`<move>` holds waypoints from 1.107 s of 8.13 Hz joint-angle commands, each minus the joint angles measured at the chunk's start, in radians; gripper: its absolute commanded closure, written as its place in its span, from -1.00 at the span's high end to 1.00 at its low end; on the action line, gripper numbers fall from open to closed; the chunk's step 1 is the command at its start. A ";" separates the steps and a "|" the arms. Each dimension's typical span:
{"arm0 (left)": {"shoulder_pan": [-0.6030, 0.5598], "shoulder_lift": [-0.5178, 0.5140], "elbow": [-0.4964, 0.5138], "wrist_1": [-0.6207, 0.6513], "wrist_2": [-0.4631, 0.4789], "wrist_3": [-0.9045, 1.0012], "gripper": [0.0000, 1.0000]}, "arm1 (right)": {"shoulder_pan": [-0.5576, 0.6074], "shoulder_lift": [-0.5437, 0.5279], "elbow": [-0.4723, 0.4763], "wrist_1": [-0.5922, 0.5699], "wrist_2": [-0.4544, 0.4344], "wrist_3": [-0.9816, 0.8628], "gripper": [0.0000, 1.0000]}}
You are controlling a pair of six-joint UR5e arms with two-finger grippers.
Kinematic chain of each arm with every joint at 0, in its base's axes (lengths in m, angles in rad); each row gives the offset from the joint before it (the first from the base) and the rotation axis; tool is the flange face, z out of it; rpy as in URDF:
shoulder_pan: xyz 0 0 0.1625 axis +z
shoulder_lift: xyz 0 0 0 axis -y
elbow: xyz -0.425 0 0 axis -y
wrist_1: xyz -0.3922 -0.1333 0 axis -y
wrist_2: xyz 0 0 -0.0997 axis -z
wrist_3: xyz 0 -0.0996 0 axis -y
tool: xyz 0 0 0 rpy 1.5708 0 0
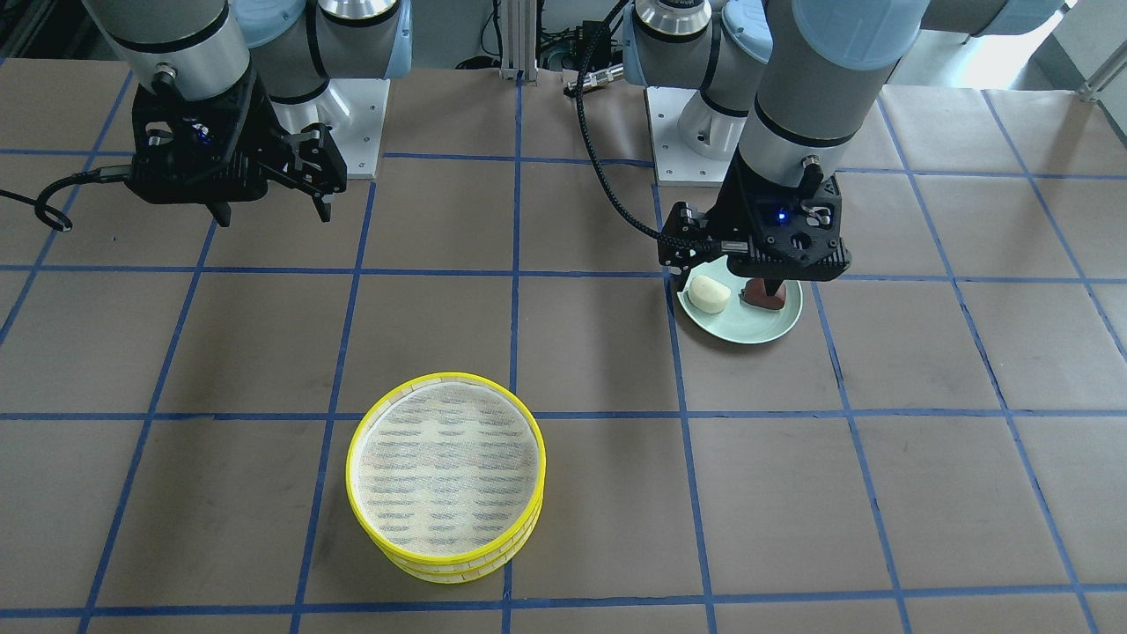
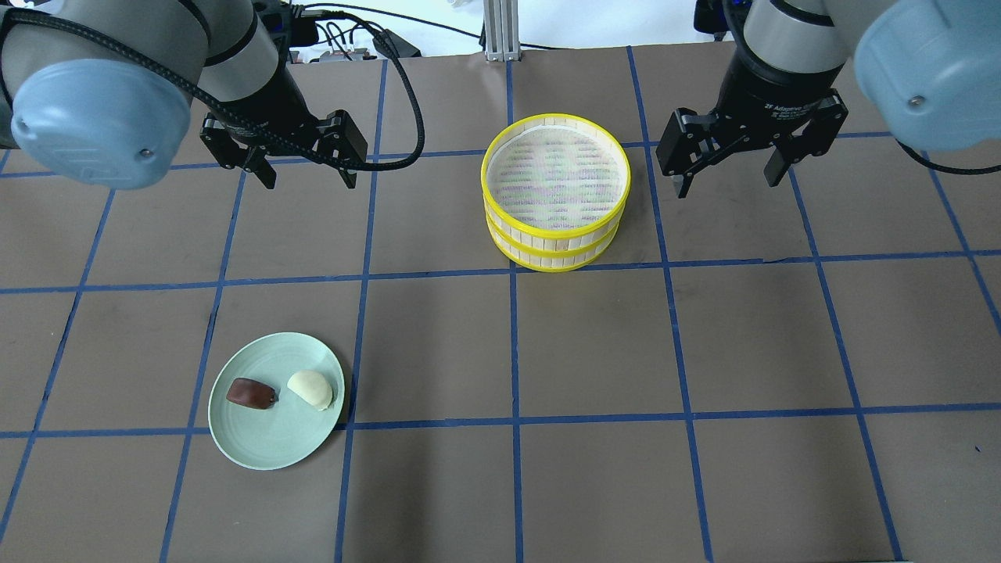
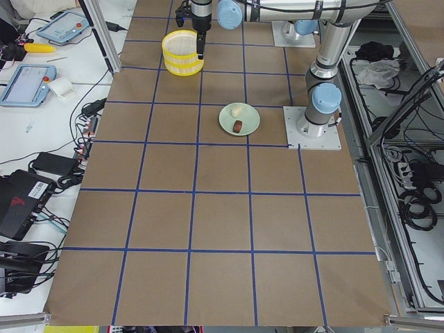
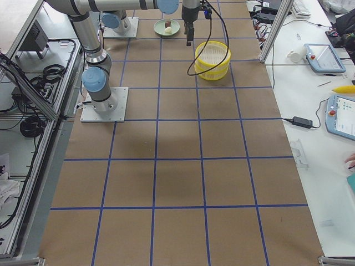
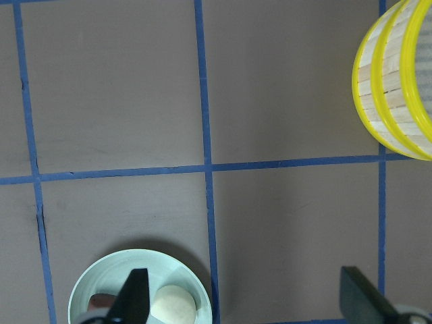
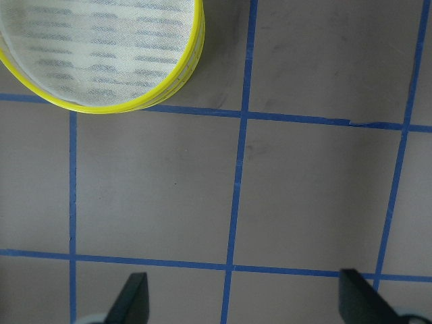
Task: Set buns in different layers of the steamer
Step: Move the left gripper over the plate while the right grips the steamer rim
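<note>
**Both buns on the plate, both grippers open above the table**

The two round yellow-rimmed steamer trays with pale woven mesh floors (image 2: 554, 252) stood stacked one on the other on the brown paper-covered table with its blue tape grid (image 2: 594, 344). Well apart from them, toward the robot's left, lay the pale green round plate (image 2: 274, 442). It carried both buns: the dark reddish-brown bun (image 2: 251, 392) on the side farther from the steamer, and the cream-white rounded bun (image 2: 311, 389) just beside it, with a narrow gap between them.

The left gripper (image 2: 310, 181) hung in the air with its jaws spread wide and nothing between them. Its wrist camera looked down on the plate at the lower edge of the view, and it was probably over bare table between the plate and the steamer, though its height was hard to judge. The right gripper (image 2: 729, 186) hung likewise spread and empty over bare table, just beside the steamer stack and clear of it.
</note>
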 commanded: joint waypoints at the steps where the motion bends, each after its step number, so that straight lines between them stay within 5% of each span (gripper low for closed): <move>1: 0.008 0.001 -0.001 -0.002 0.003 0.001 1.00 | 0.000 0.002 0.001 -0.003 -0.001 0.000 1.00; 4: 0.086 -0.019 -0.005 -0.005 0.003 0.006 1.00 | 0.000 0.008 0.002 -0.010 0.009 0.003 1.00; 7: 0.149 -0.021 -0.150 -0.005 0.000 -0.013 1.00 | 0.006 0.124 0.004 -0.247 0.021 0.001 1.00; 9: 0.150 -0.044 -0.201 -0.014 0.002 -0.188 1.00 | 0.015 0.244 0.004 -0.376 0.056 0.006 1.00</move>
